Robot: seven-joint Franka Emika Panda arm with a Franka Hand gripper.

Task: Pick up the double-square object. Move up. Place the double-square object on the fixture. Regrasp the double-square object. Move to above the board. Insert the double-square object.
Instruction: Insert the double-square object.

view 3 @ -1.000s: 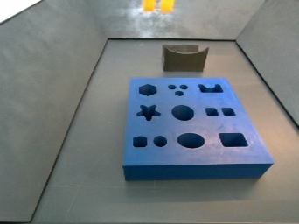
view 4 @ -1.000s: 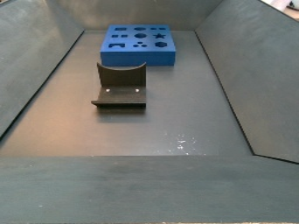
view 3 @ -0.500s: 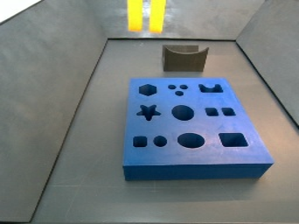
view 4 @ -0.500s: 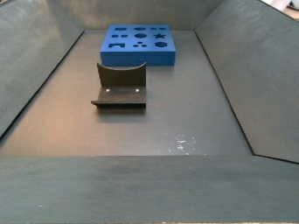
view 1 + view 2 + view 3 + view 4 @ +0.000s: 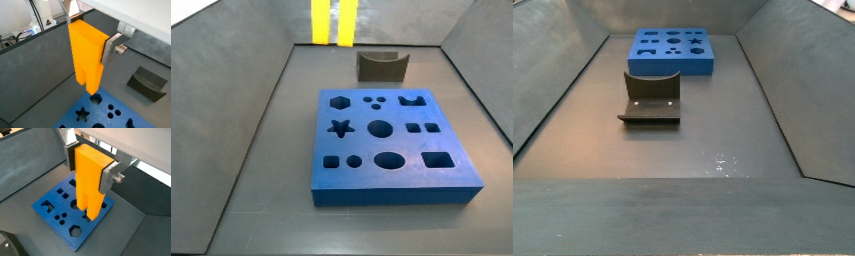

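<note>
Two fixed side cameras, two wrist cameras
Side views face each other along the bin, sharing the board (image 5: 392, 146) and fixture (image 5: 651, 98); wrist views look down past the gripper (image 5: 90, 160), close.

I see the claw (image 5: 90, 164) up high over the board (image 5: 59, 213), and its flat fingers (image 5: 110, 176) look like shiny silver metal squeezing the double-square object (image 5: 90, 180), which looks like smooth, bright plastic with no shine. The board looks like smooth, dull blue plastic. The fixture (image 5: 651, 97) looks dark and matt, and the grey floor (image 5: 714, 150) looks smooth with a little wet-looking shine.
</note>
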